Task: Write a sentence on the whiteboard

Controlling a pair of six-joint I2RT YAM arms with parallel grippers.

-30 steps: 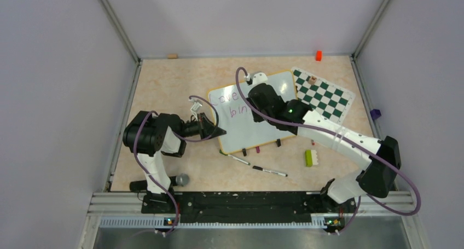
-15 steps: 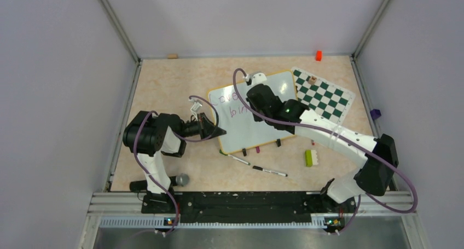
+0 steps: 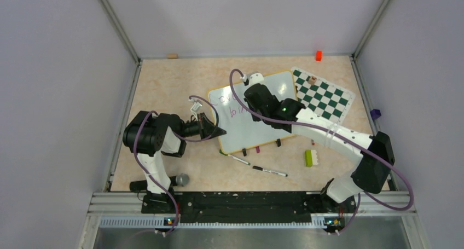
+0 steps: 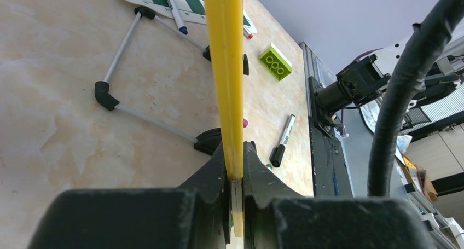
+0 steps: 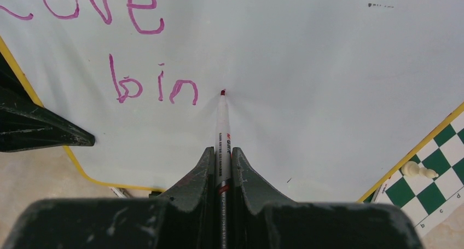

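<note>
Whiteboard point(image 3: 241, 134) frame sits pinched in left gripper point(image 4: 234, 169); right gripper point(image 5: 221, 153) clamps marker point(image 5: 222, 123), tip on open white just beside sentence point(image 5: 153, 87).

The glossy white rectangular whiteboard point(image 5: 328, 68) has a smooth, faintly reflective face and a thin yellow plastic-looking frame point(image 4: 227, 68). The beige marble-patterned worktop point(image 4: 65, 96) looks smooth and semi-matt. The right arm's matt black plastic tool point(image 5: 221, 150) is scuffed pale. The slim white plastic marker point(image 5: 222, 128) is smooth, and the lime-green plastic brick point(image 4: 275, 61) shines slightly.

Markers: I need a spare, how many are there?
5 markers. One in the right gripper; two on the table by the whiteboard's near edge; two at the chess mat's edge. Others may be hidden.
</note>
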